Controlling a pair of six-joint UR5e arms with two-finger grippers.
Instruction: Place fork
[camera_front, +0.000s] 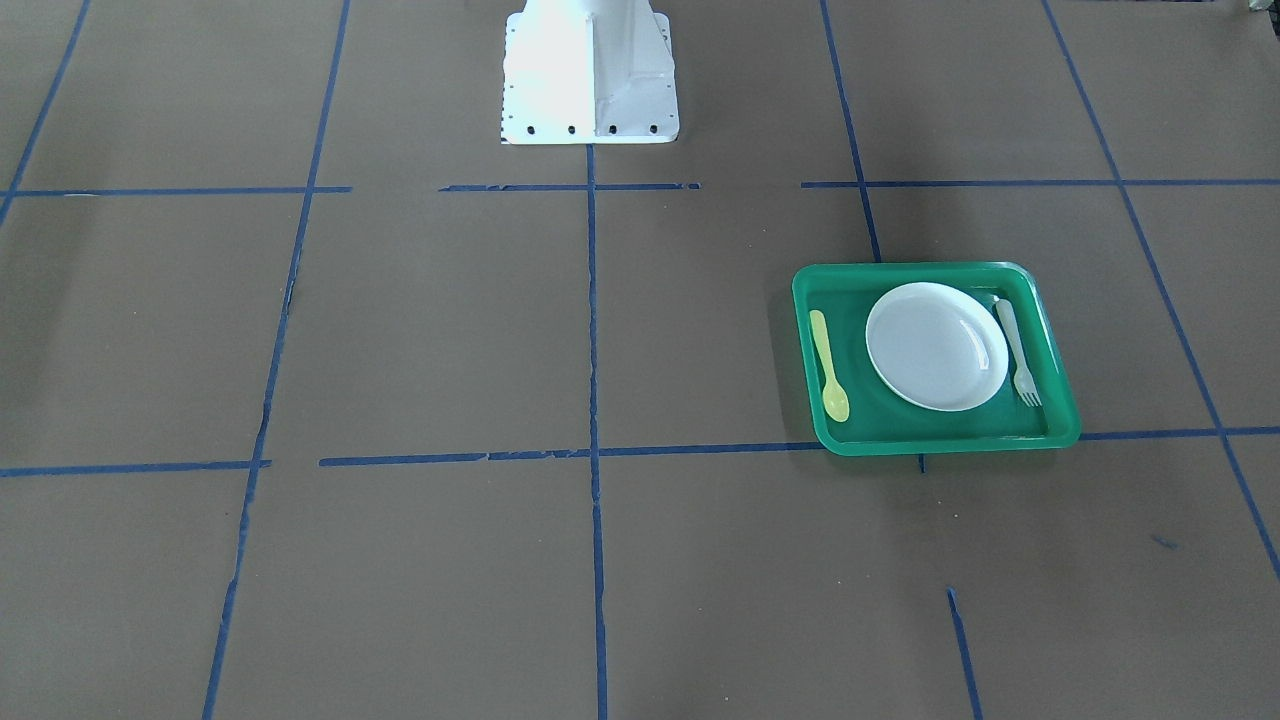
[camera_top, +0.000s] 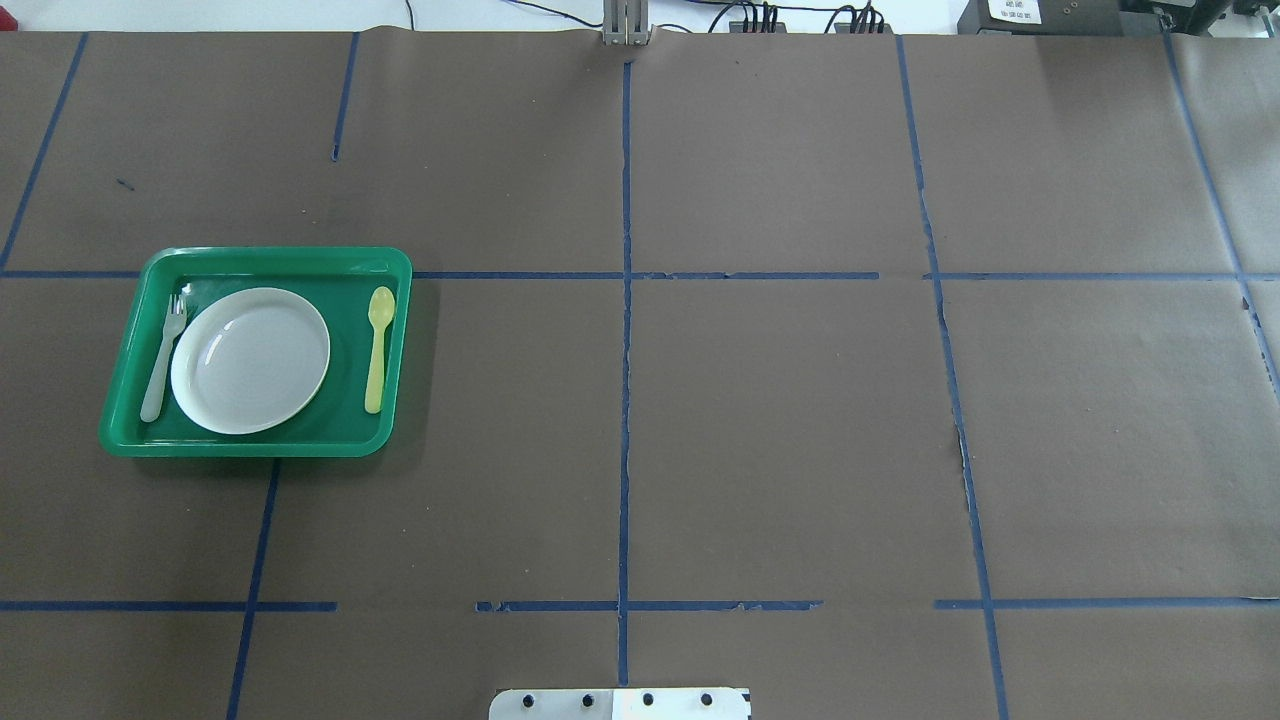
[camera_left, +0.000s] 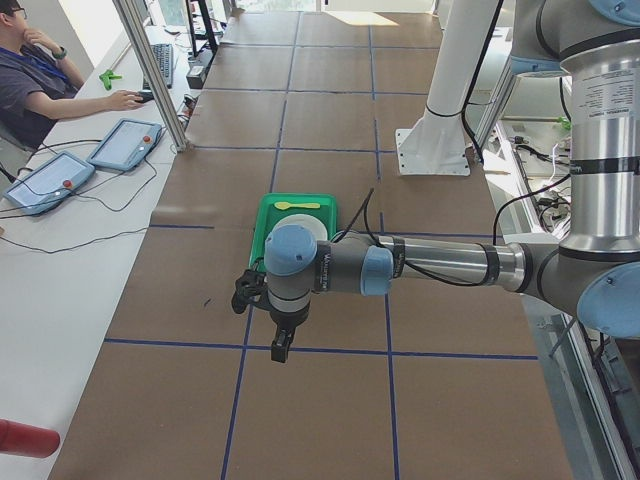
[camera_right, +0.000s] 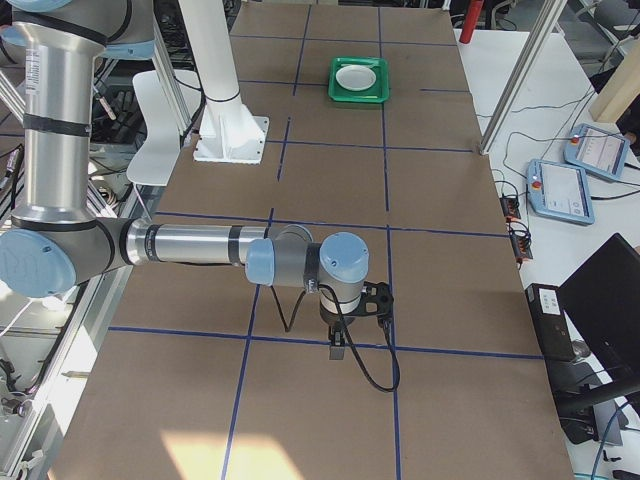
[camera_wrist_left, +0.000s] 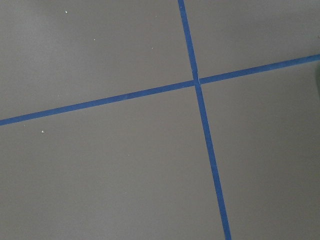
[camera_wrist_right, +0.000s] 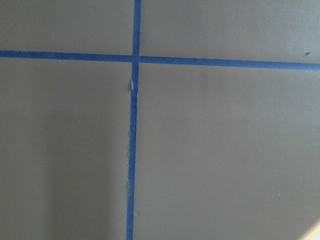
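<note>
The pale grey-white fork (camera_front: 1018, 350) lies flat in the green tray (camera_front: 940, 445), beside the white plate (camera_front: 937, 346), on the robot's left side of it (camera_top: 160, 365). Its tines point away from the robot. My left gripper (camera_left: 283, 345) hangs above the table, on the near side of the tray (camera_left: 270, 215) in the left side view. My right gripper (camera_right: 338, 350) hangs over the table far from the tray (camera_right: 359, 80). I cannot tell whether either is open or shut. Both wrist views show only brown paper and blue tape.
A yellow spoon (camera_front: 829, 365) lies in the tray on the plate's other side (camera_top: 377, 350). The white robot base (camera_front: 590, 75) stands at the table's edge. Tablets (camera_left: 125, 143) and a seated operator (camera_left: 35, 75) are beyond the table's edge.
</note>
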